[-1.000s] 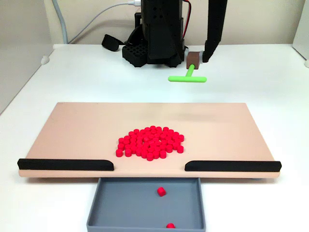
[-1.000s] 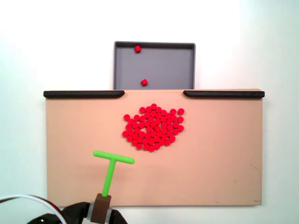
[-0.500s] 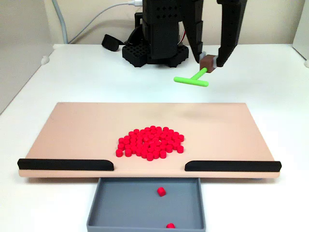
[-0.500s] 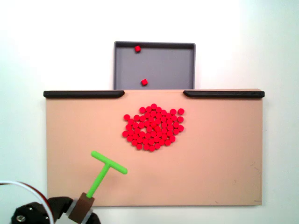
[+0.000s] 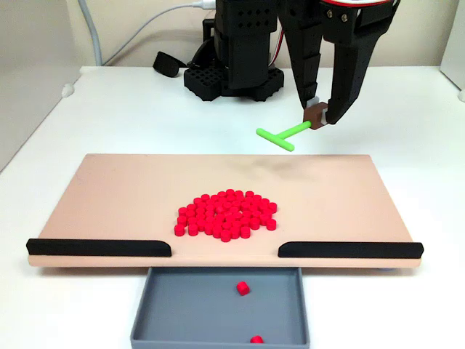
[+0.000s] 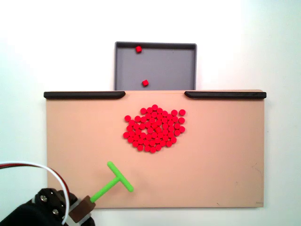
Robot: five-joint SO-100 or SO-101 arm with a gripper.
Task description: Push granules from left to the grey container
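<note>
The pincer (image 5: 317,114) is closed on the small brown block at the end of the green T-shaped stick (image 5: 280,135), holding it in the air beyond the far edge of the tan board (image 5: 131,189), with the stick's crossbar pointing down and to the left in a fixed view. In the view from above, the same pincer (image 6: 81,213) sits at the bottom left corner, and the stick (image 6: 113,181) slants over the board's corner, well apart from the pellets. The granules (image 5: 227,215) lie in one tight cluster about the middle of the board, a little on the near side, just short of the gap between the two long black strips (image 5: 99,247). Past that gap, on the white tabletop (image 5: 145,109), the grey container (image 5: 156,320) sits against the board's near edge with two red pellets already in it. To my eye the sweeping has hardly begun; this is the approach, with the tool gripped and being brought into position. The next move, I would judge, calls for setting the crossbar down on the board beside the cluster, on its left in the view from above, then pushing from that side toward the container so that the pellets pass between the strips instead of spilling out sideways around the bar.
</note>
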